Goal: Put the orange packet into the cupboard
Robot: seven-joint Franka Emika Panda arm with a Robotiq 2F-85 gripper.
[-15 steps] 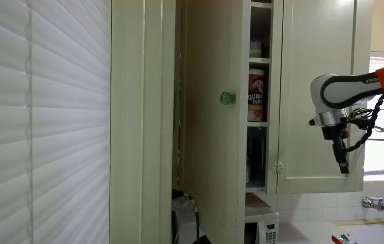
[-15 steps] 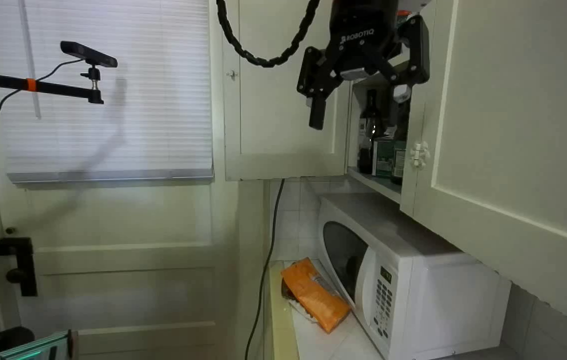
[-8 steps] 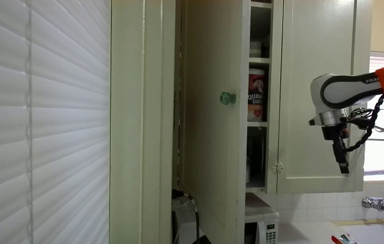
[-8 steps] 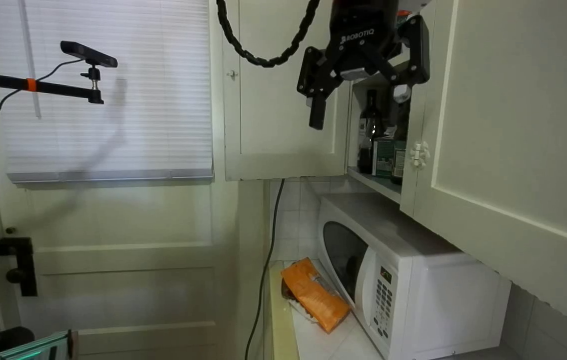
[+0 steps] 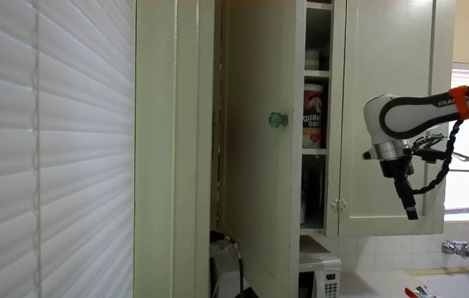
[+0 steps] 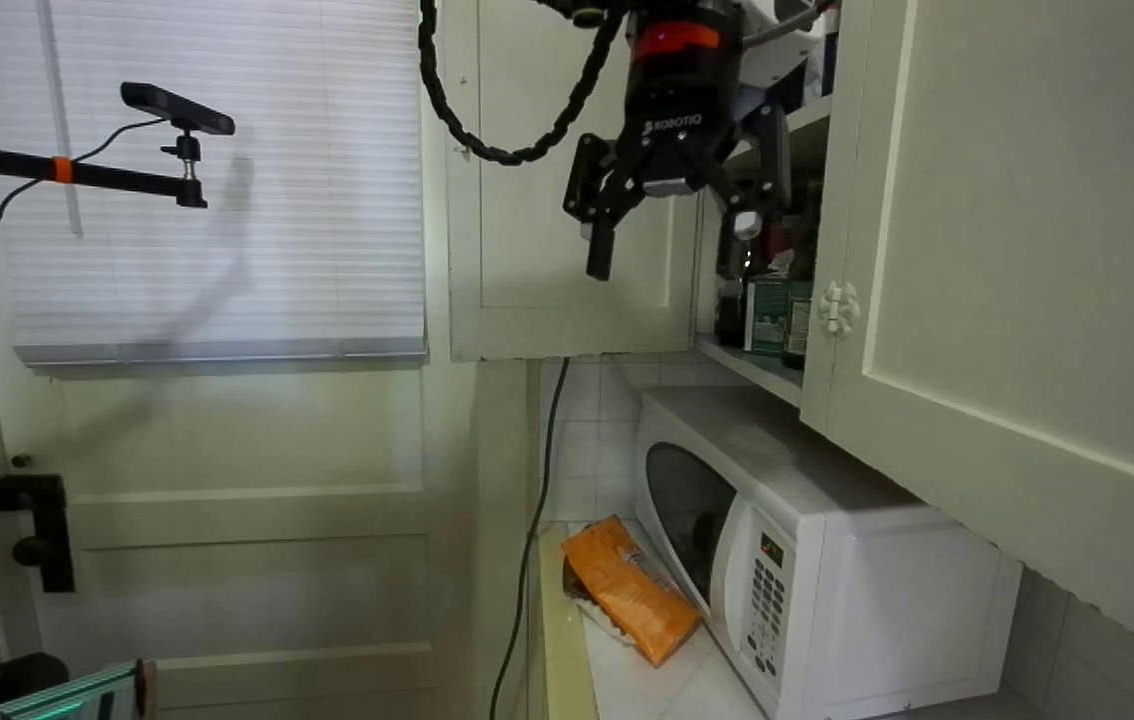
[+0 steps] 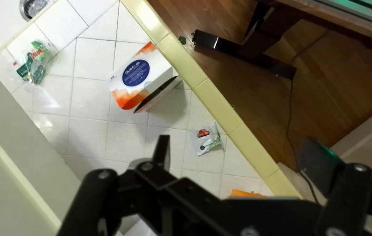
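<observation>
Orange rectangular packet (image 6: 630, 595) beside boxy white microwave (image 6: 897, 600), lower than black two-fingered gripper (image 6: 665, 270) lettered "ROBOTIQ", jaws parted.

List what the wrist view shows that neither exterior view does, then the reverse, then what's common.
Only the wrist view: the wooden floor and the blue oval label on a box.

Only the exterior views: the white slatted blind, chrome taps, and an oats canister on a shelf inside the cupboard.

Both: the open gripper, the white tiled counter and the orange packet, which the wrist view catches only as a sliver.
</observation>
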